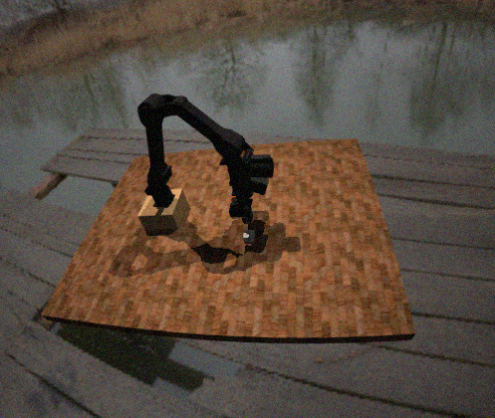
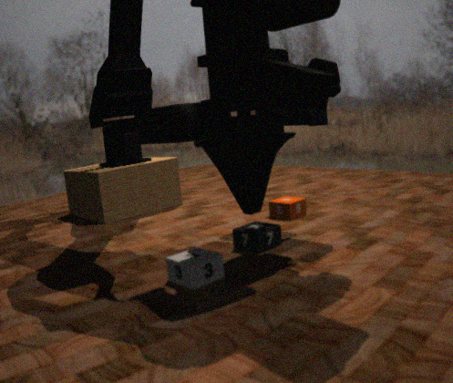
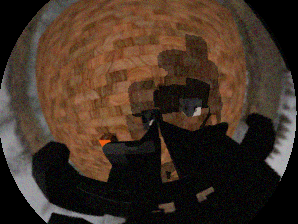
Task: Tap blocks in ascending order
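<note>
The white-grey block with a 3 [image 1: 248,236] [image 2: 194,270] [image 3: 191,107] lies nearest in the exterior view, partly in shadow. The black block with a 7 [image 2: 257,238] [image 3: 147,118] lies beyond it; in the top view I cannot make it out beside the dark fingers. The orange block [image 2: 288,209] [image 3: 105,143] lies farthest back; its digit is too dim to read. My gripper [image 2: 250,212] [image 3: 157,123] is shut and empty. Its tips hang a little above the black block, apart from it.
The arm's base stands on a pale wooden box [image 1: 159,222] [image 2: 141,189] at the left of the brick-patterned table [image 1: 317,279] [image 2: 404,274]. The arm's shadow falls across the table around the white and black blocks.
</note>
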Controlling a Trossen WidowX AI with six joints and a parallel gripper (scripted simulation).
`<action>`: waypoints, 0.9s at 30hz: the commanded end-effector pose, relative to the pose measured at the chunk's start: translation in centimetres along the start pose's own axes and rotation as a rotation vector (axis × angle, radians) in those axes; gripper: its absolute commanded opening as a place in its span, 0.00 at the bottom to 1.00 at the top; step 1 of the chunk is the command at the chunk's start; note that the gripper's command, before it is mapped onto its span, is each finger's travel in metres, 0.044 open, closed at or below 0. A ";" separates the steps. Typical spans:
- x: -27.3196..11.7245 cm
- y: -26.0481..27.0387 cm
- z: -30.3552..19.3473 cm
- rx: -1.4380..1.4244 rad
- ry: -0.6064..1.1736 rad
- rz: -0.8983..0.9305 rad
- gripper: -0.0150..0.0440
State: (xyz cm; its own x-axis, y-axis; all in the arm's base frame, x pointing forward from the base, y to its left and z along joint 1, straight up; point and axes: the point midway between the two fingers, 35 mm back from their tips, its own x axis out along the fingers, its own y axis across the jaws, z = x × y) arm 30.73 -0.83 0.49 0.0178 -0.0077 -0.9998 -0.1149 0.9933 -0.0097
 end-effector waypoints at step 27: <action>-9.0 11.9 -6.1 0.005 -0.004 0.009 0.29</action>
State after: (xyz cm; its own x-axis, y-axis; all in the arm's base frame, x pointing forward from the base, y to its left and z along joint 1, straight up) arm 24.90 9.21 9.59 0.0278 0.0042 -0.9996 -0.1292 0.9916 0.0006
